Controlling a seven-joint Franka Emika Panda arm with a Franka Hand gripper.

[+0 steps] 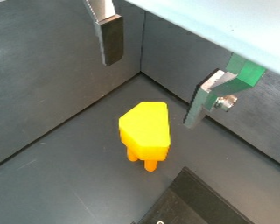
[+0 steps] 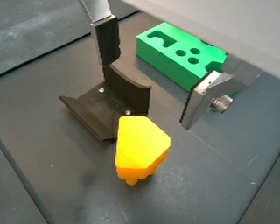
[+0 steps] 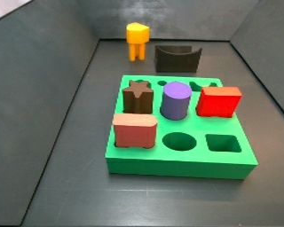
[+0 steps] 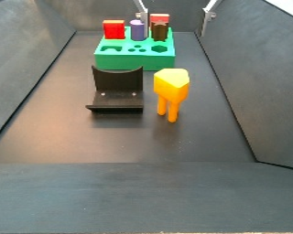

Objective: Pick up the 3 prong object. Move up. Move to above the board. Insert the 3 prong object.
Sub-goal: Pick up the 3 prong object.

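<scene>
The 3 prong object [image 1: 145, 131] is a bright orange piece that stands upright on its legs on the dark floor. It shows in both wrist views [image 2: 139, 147] and both side views [image 3: 136, 40] [image 4: 171, 91]. My gripper [image 1: 160, 70] is open and empty, above the piece and clear of it. Its two silver fingers [image 2: 108, 44] hang apart, with nothing between them. The green board [image 3: 180, 161] lies beyond the fixture, seen also in a wrist view [image 2: 178, 52] and a side view [image 4: 131, 57].
The dark fixture [image 3: 177, 58] stands beside the orange piece. On the board sit a dark brown block [image 3: 138, 96], a purple cylinder [image 3: 176, 99], a red block [image 3: 219, 101] and a reddish-brown block [image 3: 136, 130]. Grey walls enclose the floor.
</scene>
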